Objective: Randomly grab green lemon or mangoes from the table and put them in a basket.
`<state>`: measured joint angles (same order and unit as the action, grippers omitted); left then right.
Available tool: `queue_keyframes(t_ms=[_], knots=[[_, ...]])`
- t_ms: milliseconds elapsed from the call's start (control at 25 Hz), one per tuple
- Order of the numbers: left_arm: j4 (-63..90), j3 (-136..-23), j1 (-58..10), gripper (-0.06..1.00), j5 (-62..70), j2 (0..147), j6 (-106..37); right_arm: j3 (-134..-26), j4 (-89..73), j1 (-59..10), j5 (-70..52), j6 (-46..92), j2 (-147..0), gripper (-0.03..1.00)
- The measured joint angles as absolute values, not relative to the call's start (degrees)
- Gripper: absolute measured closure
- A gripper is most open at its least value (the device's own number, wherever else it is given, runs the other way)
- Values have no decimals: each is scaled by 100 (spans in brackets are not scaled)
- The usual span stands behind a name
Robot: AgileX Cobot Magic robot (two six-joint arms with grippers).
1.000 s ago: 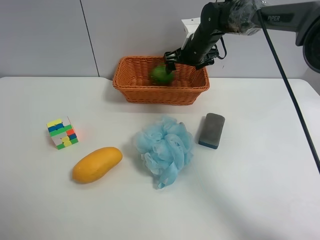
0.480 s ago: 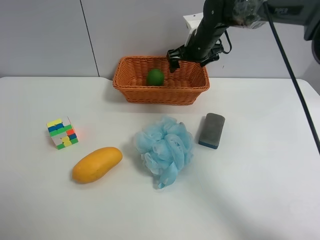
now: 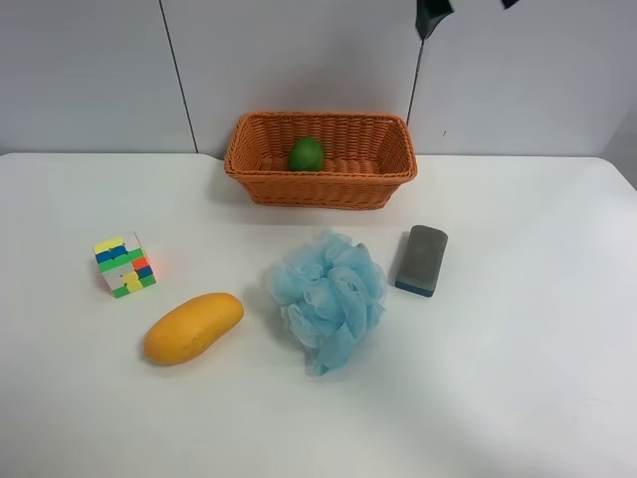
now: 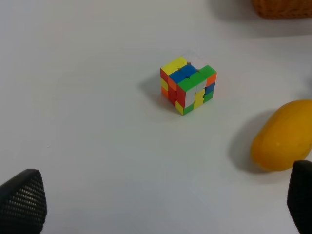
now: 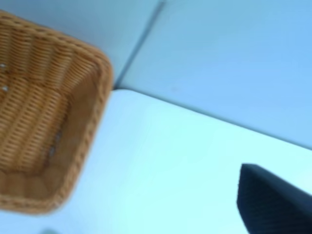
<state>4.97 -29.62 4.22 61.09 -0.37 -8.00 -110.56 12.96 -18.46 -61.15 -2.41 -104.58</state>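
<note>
The green lemon (image 3: 307, 153) lies inside the orange wicker basket (image 3: 320, 187) at the back of the white table (image 3: 518, 378). The yellow-orange mango (image 3: 193, 327) lies on the table at the front left; it also shows in the left wrist view (image 4: 285, 139). My left gripper (image 4: 161, 204) is open and empty above the table, short of the mango. My right gripper shows only one dark fingertip (image 5: 273, 207), off to one side, open and empty, high beside a corner of the basket (image 5: 73, 146). A dark bit of that arm (image 3: 431, 12) shows at the top edge.
A coloured puzzle cube (image 3: 123, 265) stands left of the mango, also in the left wrist view (image 4: 187, 85). A light blue bath pouf (image 3: 328, 299) lies mid-table, with a grey eraser block (image 3: 421, 259) to its right. A grey wall stands behind the basket.
The right arm let the green lemon go into the basket, then rose up and almost out of the exterior view. The lemon rolled a little left and settled.
</note>
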Motion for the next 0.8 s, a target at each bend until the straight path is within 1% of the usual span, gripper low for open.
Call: queue_keyframes(t_ms=[80,160,440,600,800], knots=[[497,-2962,422,-5,6109,-37,-800,-11061,1401,-1846,-6694,-230,-9898,-2],[497,-2962,422,-5,6109,-37,-800,-11061,1479,-1846,-6890,-226,-9538,-2],[497,-2962,422,-5,6109,-37,-800,-11061,1438,-1846,-6981,-394,-8463,-2],[497,-2962,422,-5,6109,-37,-800,-11061,1438,-1846,-6992,-399,-7885,3],[497,-2962,422,-5,6109,-37,-800,-11026,1445,-1846,-6993,-585,-7120,5]])
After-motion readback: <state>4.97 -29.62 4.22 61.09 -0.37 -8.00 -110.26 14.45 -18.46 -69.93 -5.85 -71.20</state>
